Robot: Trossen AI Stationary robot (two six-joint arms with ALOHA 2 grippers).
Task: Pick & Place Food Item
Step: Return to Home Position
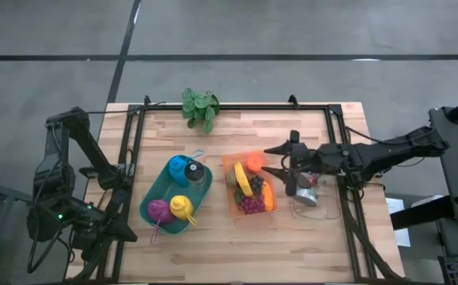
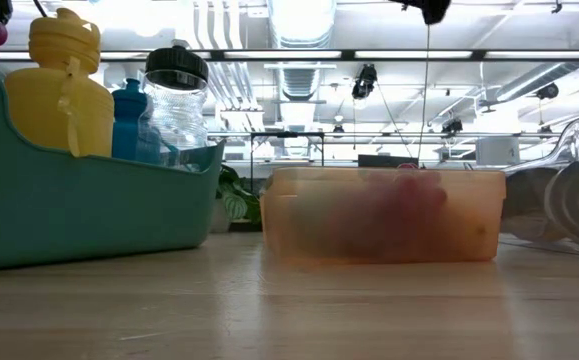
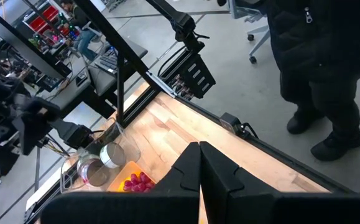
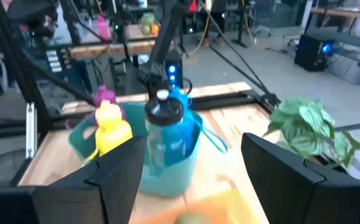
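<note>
— What's under the rig?
— A grey concrete floor [image 1: 292, 32], crossed by dark seam lines [image 1: 213, 57]. The tabletop [image 1: 236, 245] is pale wood planks.
— And overhead?
— Long light strips [image 2: 299, 54] and a pale duct [image 2: 299, 20] (the glare is strongest at the upper left).
— Farther off?
— A cluttered workbench [image 4: 124, 48], a dark computer tower [image 4: 316, 50] glowing blue, and a person [image 3: 316, 56] in dark clothes standing.

The table's [image 1: 244, 247] front strip lies bare, open to any reach. Across the middle the teal bin [image 1: 151, 207], orange bin [image 1: 227, 170] and transparent bin [image 1: 329, 210] leave narrow gaps. The right gripper [image 1: 266, 158] hangs above the orange bin's right rim, and a plant [image 1: 200, 108] crowds the back edge.
</note>
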